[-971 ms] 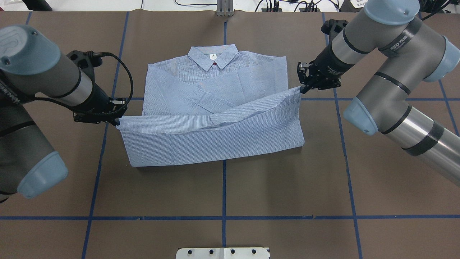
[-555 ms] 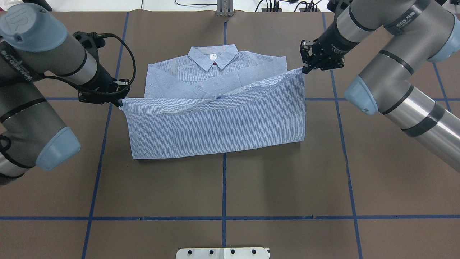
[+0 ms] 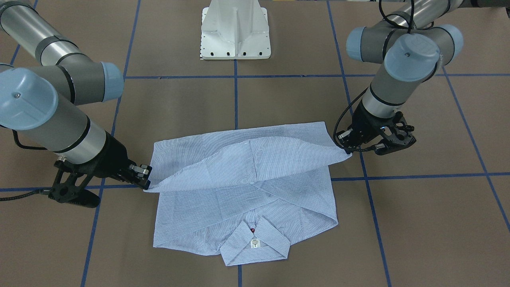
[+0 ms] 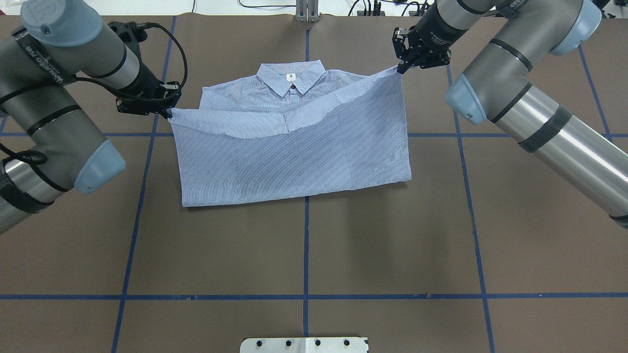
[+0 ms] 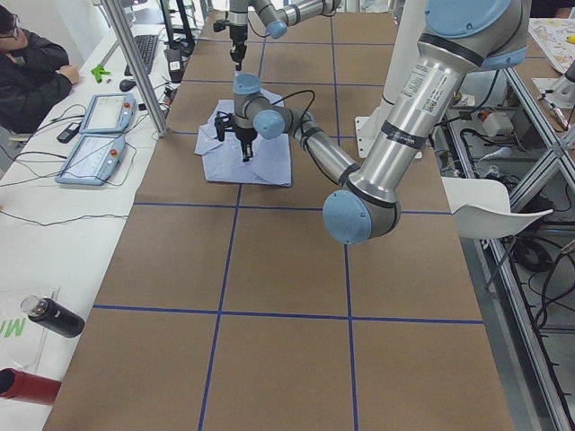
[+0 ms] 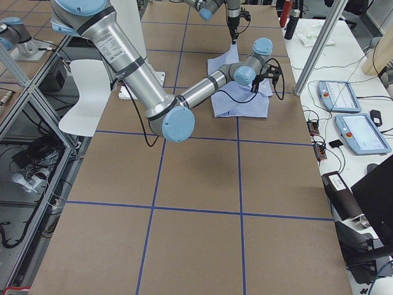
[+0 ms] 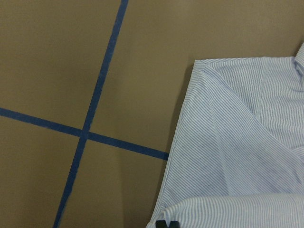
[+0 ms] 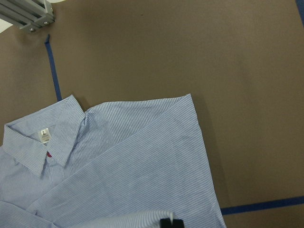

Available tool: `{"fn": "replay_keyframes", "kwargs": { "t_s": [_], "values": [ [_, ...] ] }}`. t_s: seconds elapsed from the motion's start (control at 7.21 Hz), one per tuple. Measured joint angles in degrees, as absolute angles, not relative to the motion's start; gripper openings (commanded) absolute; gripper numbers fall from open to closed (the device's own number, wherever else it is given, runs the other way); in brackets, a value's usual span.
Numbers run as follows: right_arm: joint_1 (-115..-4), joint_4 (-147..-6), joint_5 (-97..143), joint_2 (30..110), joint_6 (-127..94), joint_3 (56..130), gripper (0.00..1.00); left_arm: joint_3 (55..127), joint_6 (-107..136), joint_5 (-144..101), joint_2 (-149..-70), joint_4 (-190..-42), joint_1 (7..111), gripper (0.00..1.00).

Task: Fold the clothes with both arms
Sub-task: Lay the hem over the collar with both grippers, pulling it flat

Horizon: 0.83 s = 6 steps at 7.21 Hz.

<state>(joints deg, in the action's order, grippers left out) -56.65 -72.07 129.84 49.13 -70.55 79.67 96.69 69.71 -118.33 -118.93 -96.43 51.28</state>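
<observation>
Robot arms are holding up the doubled-over lower half of a light-blue striped shirt above the brown counter, seen from over the robot's shoulders. At left, the left arm is reaching in from the near side, and its pincer is clenching the left corner of the shirt's raised edge, fingertips pinched tight on the cloth. In the middle, the shirt is lying on the far half of the counter, astride the central blue tape line, with its collar pointing away from the robot. The fold crease is resting flat on the counter on the side nearest the robot, while the lifted edge is sagging between the two pincers and covering the chest to just below the collar. A white neck label and a red button are showing there. At right, the right arm is stretching across from the near-right side, and its pincer is gripping the right corner of the same edge, carrying it farther towards the collar end than the left corner is.
</observation>
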Motion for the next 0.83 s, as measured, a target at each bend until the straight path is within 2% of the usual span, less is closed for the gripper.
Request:
{"fn": "replay_keyframes", "kwargs": {
  "t_s": [0.42,0.83],
  "values": [
    [-56.91,-69.68,128.68,46.24,-70.51,73.71,0.00,90.38,70.18,-118.23,-121.41,-102.51,52.53,0.00],
    [-56.84,-66.93,128.50,46.19,-70.57,70.92,0.00,83.96,70.41,-118.19,-124.59,-106.14,52.56,0.00]
  ]
}}
